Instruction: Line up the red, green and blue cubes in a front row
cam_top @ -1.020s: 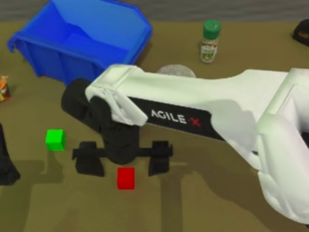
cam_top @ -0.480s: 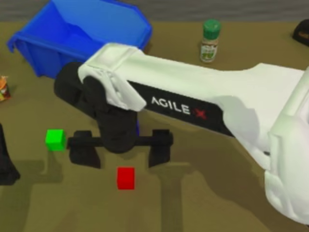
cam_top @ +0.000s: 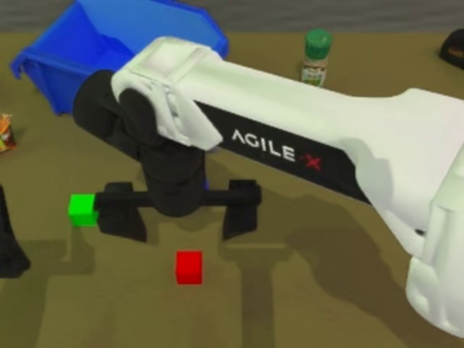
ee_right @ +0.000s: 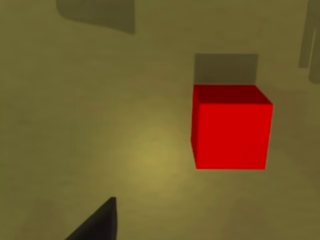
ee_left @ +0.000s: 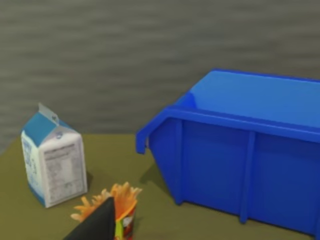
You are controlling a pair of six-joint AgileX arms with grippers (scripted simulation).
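White right arm [cam_top: 326, 145] reads "AGILE X" | end effector [cam_top: 177, 217] spread | red cube [cam_top: 189, 267] untouched

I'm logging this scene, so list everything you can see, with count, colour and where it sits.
red cube: 1, red, front centre, nearer than the right claw, apart from it
green cube: 1, green, left, partly hidden by a claw finger
bin: 1, blue, far left
bottle: 1, green cap, far right of centre
milk carton: 1, white and blue, beside the bin
fries packet: 1, orange, near the carton
right claw: open, above the table's centre-left
left arm: left edge
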